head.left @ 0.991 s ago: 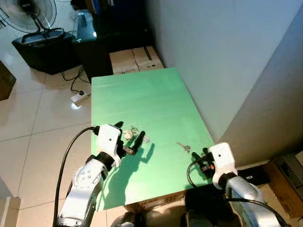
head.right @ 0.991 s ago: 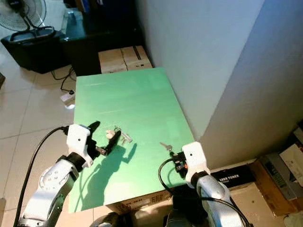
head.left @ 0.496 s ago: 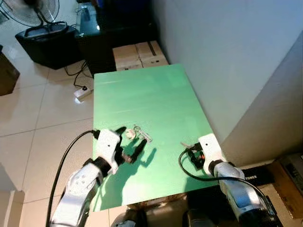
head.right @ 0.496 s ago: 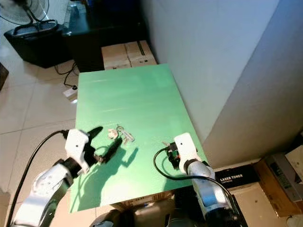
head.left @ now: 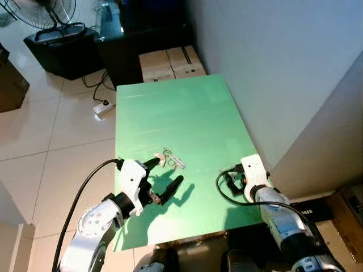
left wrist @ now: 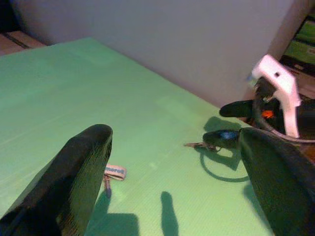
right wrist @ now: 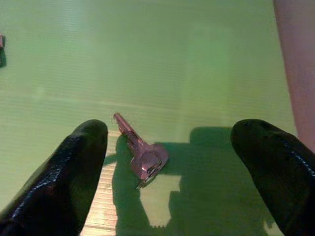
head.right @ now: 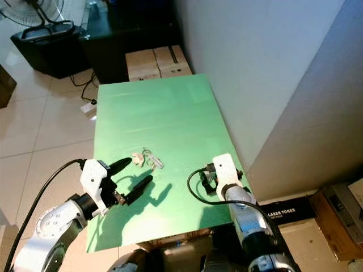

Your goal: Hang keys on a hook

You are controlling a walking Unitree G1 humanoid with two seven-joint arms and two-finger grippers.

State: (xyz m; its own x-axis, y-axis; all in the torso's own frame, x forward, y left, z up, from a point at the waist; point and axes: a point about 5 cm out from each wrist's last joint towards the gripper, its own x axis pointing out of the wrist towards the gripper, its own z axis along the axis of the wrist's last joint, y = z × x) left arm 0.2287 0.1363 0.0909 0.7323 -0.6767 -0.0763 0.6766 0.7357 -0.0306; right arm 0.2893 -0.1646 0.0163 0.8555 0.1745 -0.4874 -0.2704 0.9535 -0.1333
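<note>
A single key lies flat on the green desk, near its right edge. The right gripper hovers low over it with its jaws spread wide, one black finger on each side of the key as the right wrist view shows it. The key sits closer to one finger than to the other, off the middle of the gap. Its long axis runs slantwise across the opening, the blade pointing away toward the desk's middle and the bow nearer the wrist.

In the left wrist view the same key shows just at the tip of the right gripper's fingers. The left gripper is also spread, held above the desk nearer the front left. A second bunch of keys on a ring with a small fabric tag lies just beyond its fingertips, apart from them.

For the lone key the right arm is plainly the nearer one. It probably needs a small shift sideways to centre the key, then a descent. A flat key on a smooth desk may slide when pinched.
</note>
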